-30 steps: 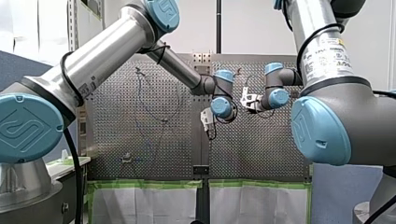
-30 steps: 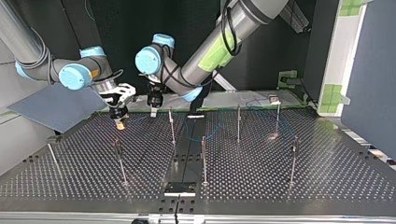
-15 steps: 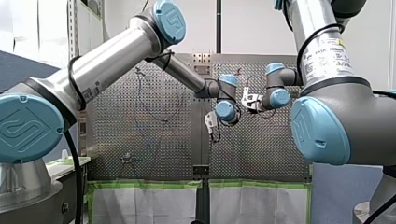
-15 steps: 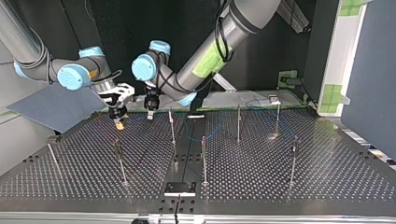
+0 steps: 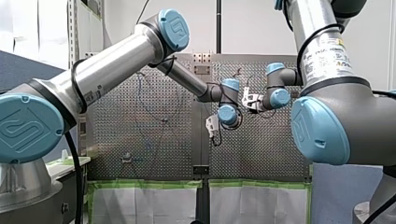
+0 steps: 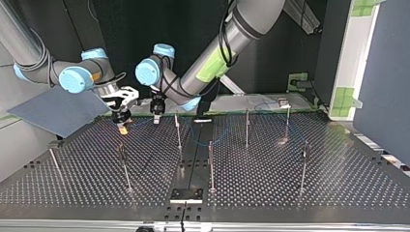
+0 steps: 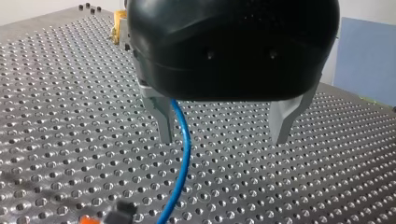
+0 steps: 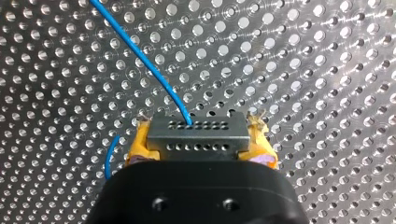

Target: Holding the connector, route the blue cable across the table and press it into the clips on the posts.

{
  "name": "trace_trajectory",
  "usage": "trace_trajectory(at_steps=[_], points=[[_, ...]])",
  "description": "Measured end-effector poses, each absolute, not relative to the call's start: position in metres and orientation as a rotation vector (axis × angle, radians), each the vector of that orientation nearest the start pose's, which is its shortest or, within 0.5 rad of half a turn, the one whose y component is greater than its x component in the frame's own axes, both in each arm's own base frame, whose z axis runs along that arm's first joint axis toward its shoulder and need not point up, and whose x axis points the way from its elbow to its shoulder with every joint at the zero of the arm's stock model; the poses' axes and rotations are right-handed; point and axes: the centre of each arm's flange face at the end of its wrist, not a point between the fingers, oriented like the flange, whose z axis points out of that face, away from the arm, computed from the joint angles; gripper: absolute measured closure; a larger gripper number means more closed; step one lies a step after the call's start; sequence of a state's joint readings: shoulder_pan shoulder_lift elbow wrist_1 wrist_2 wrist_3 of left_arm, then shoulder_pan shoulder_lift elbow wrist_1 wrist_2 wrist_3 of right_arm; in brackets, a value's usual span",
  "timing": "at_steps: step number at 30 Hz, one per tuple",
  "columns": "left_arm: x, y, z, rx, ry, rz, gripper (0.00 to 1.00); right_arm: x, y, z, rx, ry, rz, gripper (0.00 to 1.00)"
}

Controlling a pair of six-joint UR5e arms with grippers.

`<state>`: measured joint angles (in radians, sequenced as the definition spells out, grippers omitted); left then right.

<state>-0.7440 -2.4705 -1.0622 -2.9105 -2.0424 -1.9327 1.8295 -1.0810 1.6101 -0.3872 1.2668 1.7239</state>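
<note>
Slid toward nine o'clock in the top view, my left gripper (image 7: 223, 125) spreads wide around the blue cable (image 7: 185, 154) to guide it, while my right gripper (image 8: 201, 139) pinches the connector (image 8: 196, 132).

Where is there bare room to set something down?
In the top view, the perforated table is bare at its right, beyond the outermost post. Crowded: far left, with my right gripper on the connector, my left gripper and the blue cable.

connector (image 8: 198, 135) in right claw (image 8: 200, 125) | cable (image 7: 186, 154) between left claw (image 7: 223, 139) fingers, above table (image 7: 327, 186)
</note>
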Motion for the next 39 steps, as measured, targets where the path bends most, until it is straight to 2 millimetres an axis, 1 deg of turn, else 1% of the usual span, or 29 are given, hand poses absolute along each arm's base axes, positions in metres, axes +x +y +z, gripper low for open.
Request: trace_trajectory(at_steps=[1,2,3,4,5,6,7,8,9,10,21,27,30,33,39], points=[[0.504,-0.585,0.165,-0.02,1.73,-0.409,0.01,0.316,-0.556,0.227,1.685,-1.153,1.638,1.0],[0.503,-0.585,0.165,-0.022,1.729,-0.404,0.23,0.316,-0.556,0.227,1.685,-1.153,1.639,1.0],[0.503,-0.585,0.165,-0.023,1.728,-0.401,0.23,0.316,-0.556,0.227,1.686,-1.153,1.639,1.0],[0.502,-0.586,0.165,-0.023,1.726,-0.399,0.3,0.316,-0.556,0.227,1.687,-1.152,1.64,1.0],[0.502,-0.587,0.166,-0.022,1.721,-0.398,0.5,0.316,-0.556,0.227,1.688,-1.151,1.641,1.0],[0.502,-0.587,0.166,-0.022,1.717,-0.399,0.5,0.316,-0.556,0.227,1.689,-1.15,1.642,1.0],[0.502,-0.588,0.166,-0.021,1.714,-0.402,0.7,0.316,-0.556,0.227,1.691,-1.149,1.644,1.0],[0.502,-0.589,0.167,-0.021,1.709,-0.406,0.82,0.317,-0.556,0.227,1.691,-1.148,1.646,1.0],[0.503,-0.589,0.167,-0.023,1.706,-0.409,0.82,0.317,-0.556,0.228,1.692,-1.148,1.647,1.0],[0.503,-0.589,0.167,-0.025,1.705,-0.412,0.99,0.317,-0.556,0.227,1.694,-1.147,1.649,1.0],[0.508,-0.585,0.171,-0.056,1.699,-0.408,0.99,0.323,-0.552,0.228,1.713,-1.136,1.668,1.0],[0.511,-0.584,0.182,-0.072,1.697,-0.398,0.99,0.326,-0.55,0.232,1.717,-1.127,1.672,1.0],[0.511,-0.581,0.193,-0.085,1.696,-0.398,0.99,0.326,-0.549,0.244,1.707,-1.118,1.68,1.0],[0.511,-0.577,0.207,-0.104,1.692,-0.391,0.99,0.324,-0.548,0.263,1.681,-1.108,1.7,1.0],[0.504,-0.574,0.238,-0.121,1.679,-0.387,0.99,0.32,-0.546,0.309,1.617,-1.095,1.771,1.0]])
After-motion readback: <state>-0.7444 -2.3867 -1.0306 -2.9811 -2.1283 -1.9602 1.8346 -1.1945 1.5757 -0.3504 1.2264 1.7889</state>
